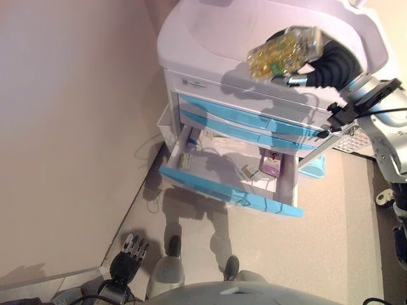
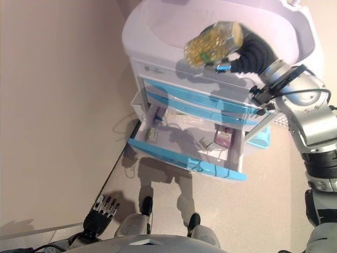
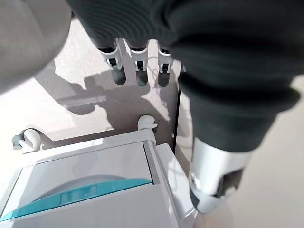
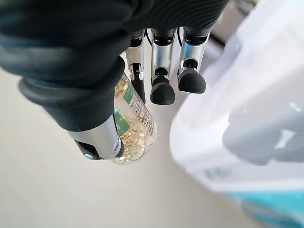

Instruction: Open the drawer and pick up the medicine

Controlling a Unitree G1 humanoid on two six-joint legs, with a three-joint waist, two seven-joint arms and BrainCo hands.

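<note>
My right hand (image 1: 324, 63) is shut on a clear medicine bottle (image 1: 284, 52) full of yellow capsules and holds it high above the white cart's top (image 1: 216, 38). The right wrist view shows the bottle (image 4: 133, 126) pinched between thumb and fingers (image 4: 161, 90). The cart's lower blue-fronted drawer (image 1: 229, 194) is pulled open; a purple box (image 1: 271, 165) and small items lie inside. My left hand (image 1: 129, 255) hangs low by the wall with straight fingers (image 3: 137, 69), holding nothing.
Two shut blue drawers (image 1: 248, 124) sit above the open one. A beige wall (image 1: 70, 127) runs close along the cart's left side. A light blue bin (image 1: 316, 166) hangs on the cart's right. Cart casters (image 3: 147, 124) rest on the tan floor.
</note>
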